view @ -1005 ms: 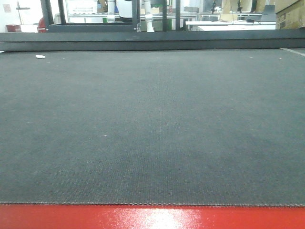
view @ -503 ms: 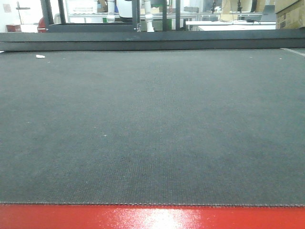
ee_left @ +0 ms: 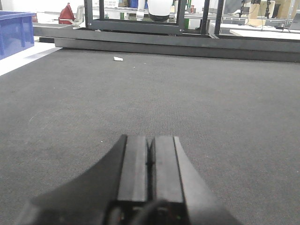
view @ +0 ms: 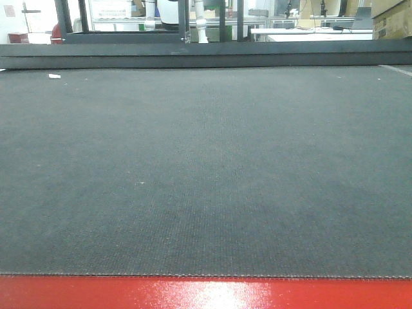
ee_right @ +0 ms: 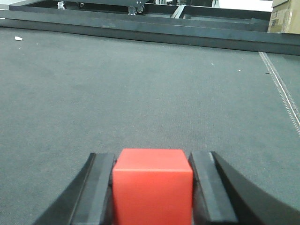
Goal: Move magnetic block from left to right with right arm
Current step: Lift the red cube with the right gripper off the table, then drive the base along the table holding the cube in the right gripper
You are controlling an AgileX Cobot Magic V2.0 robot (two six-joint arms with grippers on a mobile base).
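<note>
Grey mat is seen beneath the right gripper, by which the magnetic block is clamped centrally between its fingers, while the left gripper is closed on nothing.

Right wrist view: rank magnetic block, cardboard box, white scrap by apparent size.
1. magnetic block, nearest the camera, so its size is inflated.
2. cardboard box, far off and cropped by the frame edge.
3. white scrap, a mere speck.
</note>
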